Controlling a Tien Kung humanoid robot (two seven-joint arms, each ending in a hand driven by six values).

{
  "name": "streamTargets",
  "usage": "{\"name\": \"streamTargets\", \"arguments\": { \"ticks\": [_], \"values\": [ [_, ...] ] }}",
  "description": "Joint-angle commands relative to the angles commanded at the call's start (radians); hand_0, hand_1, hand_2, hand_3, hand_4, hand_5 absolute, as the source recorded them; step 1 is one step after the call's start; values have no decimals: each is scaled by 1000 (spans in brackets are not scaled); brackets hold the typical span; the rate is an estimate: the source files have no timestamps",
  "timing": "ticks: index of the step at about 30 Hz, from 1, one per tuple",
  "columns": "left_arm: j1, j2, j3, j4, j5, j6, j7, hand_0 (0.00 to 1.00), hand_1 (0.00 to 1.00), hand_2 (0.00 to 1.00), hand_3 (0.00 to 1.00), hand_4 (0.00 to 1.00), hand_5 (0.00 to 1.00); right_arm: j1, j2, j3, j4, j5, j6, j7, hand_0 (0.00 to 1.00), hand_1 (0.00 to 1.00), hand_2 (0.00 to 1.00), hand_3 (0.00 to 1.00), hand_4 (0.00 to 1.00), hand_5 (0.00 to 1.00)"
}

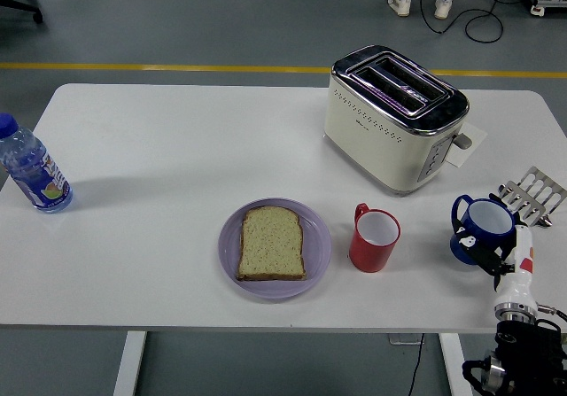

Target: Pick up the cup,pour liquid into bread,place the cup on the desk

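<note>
My right hand (pixel 490 252) comes up from the lower right corner and is shut on a blue cup (pixel 483 225) with a white inside. It holds the cup upright over the table's right side, to the right of a red cup (pixel 374 238). A slice of bread (pixel 271 244) lies on a purple plate (pixel 317 256) at the front middle, left of the red cup. The left arm is out of view.
A cream toaster (pixel 394 117) stands at the back right, with a paper (pixel 469 143) beside it. A metal rack (pixel 534 192) lies at the right edge behind the blue cup. A water bottle (pixel 32 170) stands at the far left edge.
</note>
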Motion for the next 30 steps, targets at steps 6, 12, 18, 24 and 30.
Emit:
{"name": "streamTargets", "arguments": {
  "ticks": [6, 12, 18, 24, 30],
  "values": [
    [-1, 0, -1, 0, 1, 0, 0, 633, 641, 653, 505, 241, 855, 8, 4, -7, -17, -4, 2, 0, 614, 563, 731, 802, 762, 53],
    [-1, 0, -1, 0, 0, 0, 0, 634, 641, 653, 505, 241, 855, 10, 4, -14, -23, -5, 6, 0, 621, 562, 741, 810, 783, 70],
    [0, 0, 0, 0, 0, 0, 0, 633, 641, 653, 505, 241, 855, 12, 3, -25, -37, -23, 26, 0, 657, 593, 786, 897, 927, 230],
    [-1, -1, -1, 0, 1, 0, 0, 633, 641, 653, 505, 241, 855, 19, 6, -26, -54, -62, 34, 0, 688, 615, 814, 952, 937, 235],
    [1, -1, -1, 0, 1, 0, 0, 633, 641, 653, 505, 241, 855, 17, 6, -25, -60, -72, 31, 0, 688, 615, 814, 952, 937, 235]
  ]
}}
